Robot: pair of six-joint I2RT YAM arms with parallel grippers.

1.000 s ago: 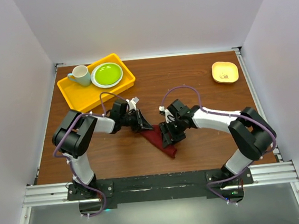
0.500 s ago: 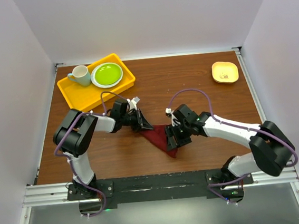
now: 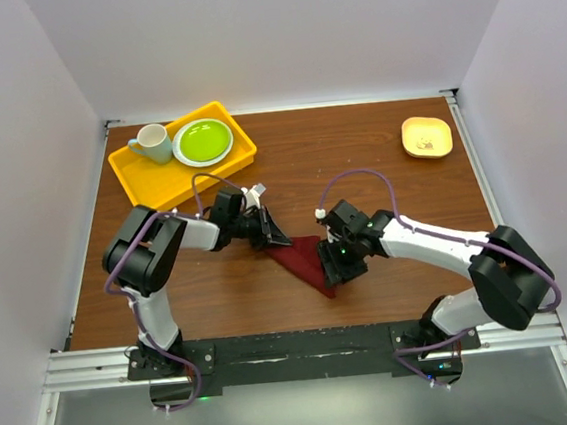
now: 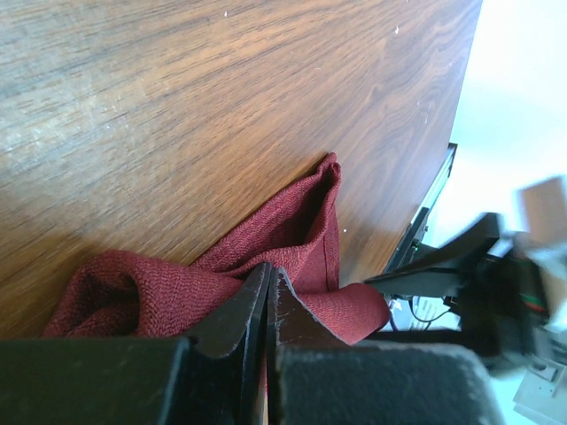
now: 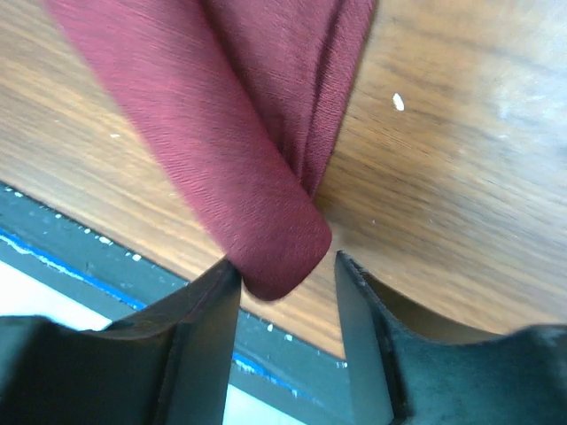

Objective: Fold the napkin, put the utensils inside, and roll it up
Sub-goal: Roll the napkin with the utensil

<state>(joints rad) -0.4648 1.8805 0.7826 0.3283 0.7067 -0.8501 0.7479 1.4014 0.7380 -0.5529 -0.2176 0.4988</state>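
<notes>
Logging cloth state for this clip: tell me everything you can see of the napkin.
The napkin is a plain dark red woven cloth, bunched into a narrow folded strip. It lies diagonally on the wooden table between the two arms. The left end effector is shut on its wrinkled upper end. Its lower end is a smooth rounded fold that sits between the open fingers of the right end effector, close to the table's near edge.

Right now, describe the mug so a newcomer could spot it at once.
Start at the yellow tray in the far left corner of the table. The mug stands in the tray's left end, beside the green plate. It is the only tall, pale, handled thing there; the plate lies flat.
</notes>
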